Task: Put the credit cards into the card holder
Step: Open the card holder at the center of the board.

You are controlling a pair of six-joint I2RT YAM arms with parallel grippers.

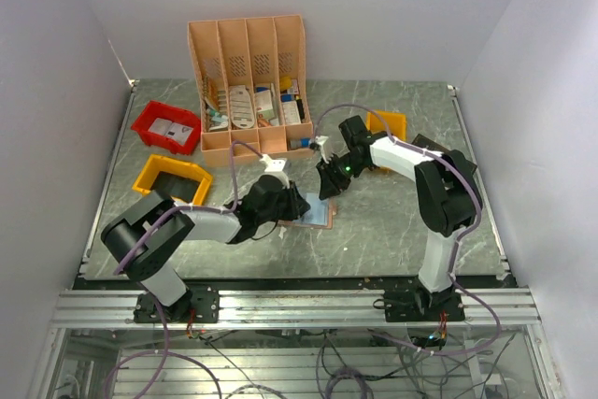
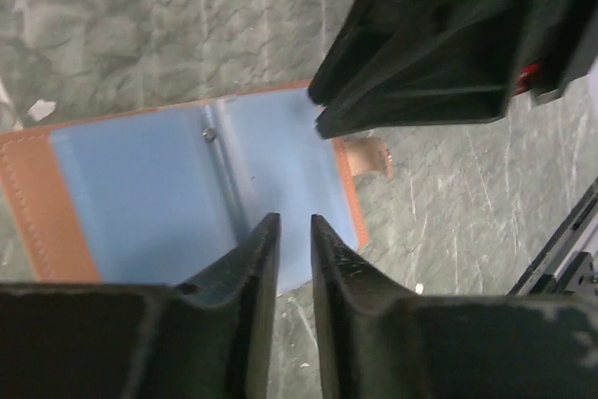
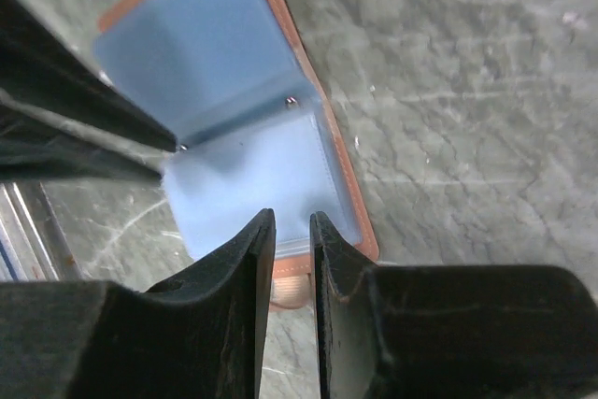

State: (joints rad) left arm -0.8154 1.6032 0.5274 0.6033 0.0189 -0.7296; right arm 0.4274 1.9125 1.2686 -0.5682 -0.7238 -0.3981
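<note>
Green marbled desk (image 1: 392,221): card holder (image 2: 187,193) lies open beneath left claw (image 2: 291,221) and right claw (image 3: 292,217), both narrow, empty; organiser (image 1: 248,44) at twelve o'clock.

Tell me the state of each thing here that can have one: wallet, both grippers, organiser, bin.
Tan-brown leather card holder with blue clear pockets: open, lying flat on the table.
Left gripper: jaws slightly apart, gripping nothing, at the holder's edge.
Right gripper: jaws slightly apart, gripping nothing, at the holder's edge.
Peach slotted desk organiser: upright, leaflets in its slots.
Red plastic bin: upright, a paper inside.
</note>
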